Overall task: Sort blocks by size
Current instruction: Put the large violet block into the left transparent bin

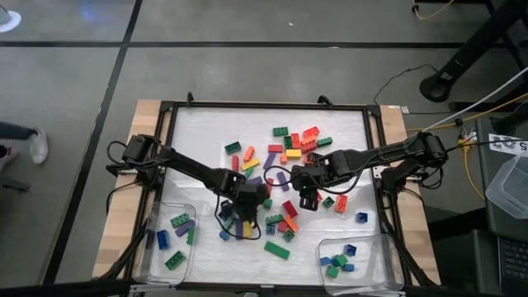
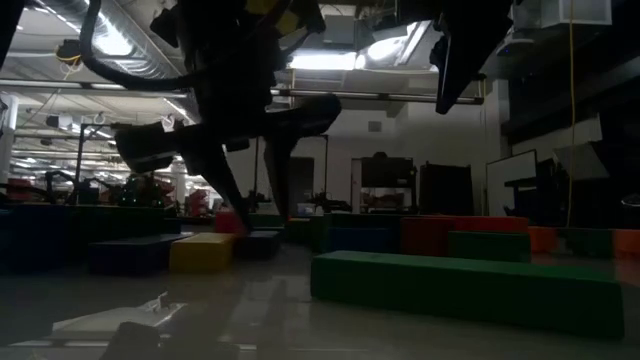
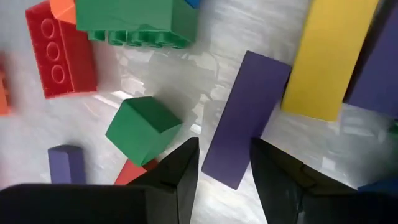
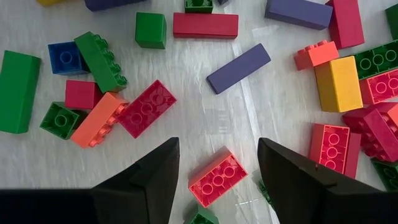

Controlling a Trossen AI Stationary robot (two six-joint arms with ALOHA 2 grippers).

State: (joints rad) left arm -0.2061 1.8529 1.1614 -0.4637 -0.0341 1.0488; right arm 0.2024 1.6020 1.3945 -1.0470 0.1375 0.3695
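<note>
Dozens of coloured blocks (image 1: 285,157) lie scattered on the white mat. My left gripper (image 1: 246,208) hangs low over the near-left cluster, open. In the left wrist view its fingers (image 3: 180,180) stand on either side of the near end of a long purple block (image 3: 245,118) lying flat, and I see no touch. A small green block (image 3: 143,127) lies beside it. My right gripper (image 1: 307,196) hovers higher over the middle, open, above a small red block (image 4: 217,177) that rests on the mat.
A clear tray (image 1: 157,256) at the near left holds green, blue and purple blocks. A second tray (image 1: 384,247) at the near right holds small blue and green ones. A long green block (image 2: 460,290) and a yellow one (image 2: 200,250) lie near the front edge.
</note>
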